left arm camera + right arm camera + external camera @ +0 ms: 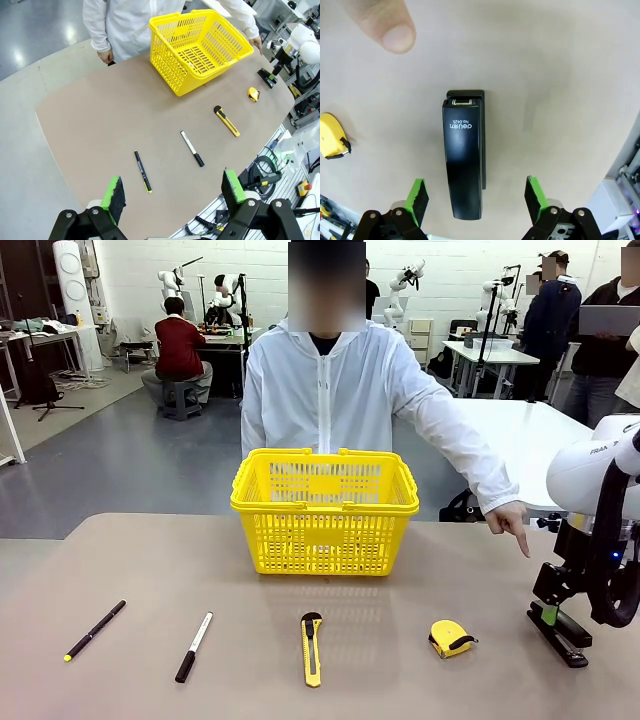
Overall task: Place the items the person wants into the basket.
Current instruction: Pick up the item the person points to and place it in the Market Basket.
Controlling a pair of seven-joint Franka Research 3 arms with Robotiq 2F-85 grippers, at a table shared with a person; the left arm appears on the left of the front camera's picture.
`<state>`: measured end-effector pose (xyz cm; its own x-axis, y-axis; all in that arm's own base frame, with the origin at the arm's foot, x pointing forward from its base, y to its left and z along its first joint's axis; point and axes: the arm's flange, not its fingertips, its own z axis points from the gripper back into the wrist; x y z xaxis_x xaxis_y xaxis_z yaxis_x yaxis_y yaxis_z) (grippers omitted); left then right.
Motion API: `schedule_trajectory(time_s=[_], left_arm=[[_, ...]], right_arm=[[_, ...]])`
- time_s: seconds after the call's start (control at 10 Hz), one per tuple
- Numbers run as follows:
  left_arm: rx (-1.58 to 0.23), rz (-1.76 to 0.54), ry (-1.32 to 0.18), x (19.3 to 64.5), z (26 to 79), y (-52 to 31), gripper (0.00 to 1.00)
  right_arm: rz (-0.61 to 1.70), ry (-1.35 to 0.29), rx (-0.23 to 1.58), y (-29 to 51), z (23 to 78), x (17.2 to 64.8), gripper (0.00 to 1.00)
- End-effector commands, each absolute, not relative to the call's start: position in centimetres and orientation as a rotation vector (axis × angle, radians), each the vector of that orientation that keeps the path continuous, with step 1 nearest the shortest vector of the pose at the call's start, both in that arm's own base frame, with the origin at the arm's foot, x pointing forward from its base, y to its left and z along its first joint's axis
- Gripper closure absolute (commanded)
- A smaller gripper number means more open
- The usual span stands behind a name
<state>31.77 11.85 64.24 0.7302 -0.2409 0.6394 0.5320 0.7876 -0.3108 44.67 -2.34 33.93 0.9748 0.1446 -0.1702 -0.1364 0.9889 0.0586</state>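
The right gripper is held wide open, empty, over a black stapler; the left gripper is likewise open and empty. The tape measure and pen are laid on the table (pen far left), outside the basket.

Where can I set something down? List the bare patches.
Free: the table left of the basket, and the strip between basket and the row of items. Crowded: the near row, pen to tape measure, and the right end, where the open right tool hangs over a stapler near the person's pointing hand.
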Motion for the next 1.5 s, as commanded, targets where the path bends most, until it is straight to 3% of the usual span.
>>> schedule_trajectory(time_s=[0.0,1.0,1.1,1.2,1.3,1.4], left_arm=[[-0.525,-0.448,-0.622,31.7,64.3,11.9,0.00],[-0.525,-0.448,-0.622,31.7,64.3,11.9,0.00],[-0.525,-0.448,-0.622,31.7,64.3,11.9,0.00],[-0.525,-0.448,-0.622,31.7,64.3,11.9,0.00],[-0.525,-0.448,-0.622,31.7,64.3,11.9,0.00],[-0.525,-0.448,-0.622,31.7,64.3,11.9,0.00]], right_arm=[[0.161,0.196,0.052,-2.7,34.4,45.1,0.00],[0.193,0.277,0.040,-3.4,32.5,45.3,0.00],[0.197,0.284,0.036,-3.3,32.5,45.2,0.58],[0.196,0.288,0.037,-3.4,32.5,45.3,0.58],[0.196,0.290,0.036,-3.3,32.5,45.4,1.00],[0.195,0.292,0.035,-3.3,32.5,45.4,0.64]])
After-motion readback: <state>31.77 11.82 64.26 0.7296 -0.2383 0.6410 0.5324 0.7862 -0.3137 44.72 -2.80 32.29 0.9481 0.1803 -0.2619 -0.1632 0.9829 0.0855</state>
